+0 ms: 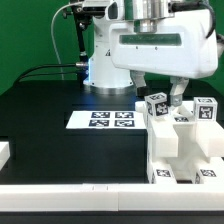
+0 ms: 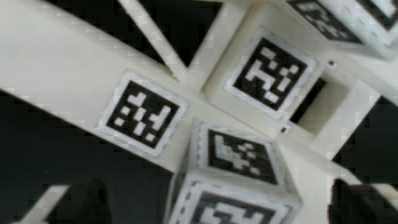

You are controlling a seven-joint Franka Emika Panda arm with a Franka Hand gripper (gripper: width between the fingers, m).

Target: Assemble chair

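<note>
A: What am I looking at from the exterior view?

B: I am seeing a black table (image 1: 40,110) with the partly built white chair (image 1: 180,145) sitting toward the exterior view's right, near the front edge. Its chunky pieces are carrying square black-and-white tags. The marker board (image 1: 111,119) is lying flat just beside it, toward the exterior view's left.

A: Where is the arm?

B: The gripper (image 1: 165,92) is hanging directly over the chair's tagged upper posts. I am reading the jaws as spread apart and released, gripping nothing.

A: And the wrist view?

B: It is showing blurred white chair pieces (image 2: 214,130) up close, several tags facing the camera, against the dark table.
</note>
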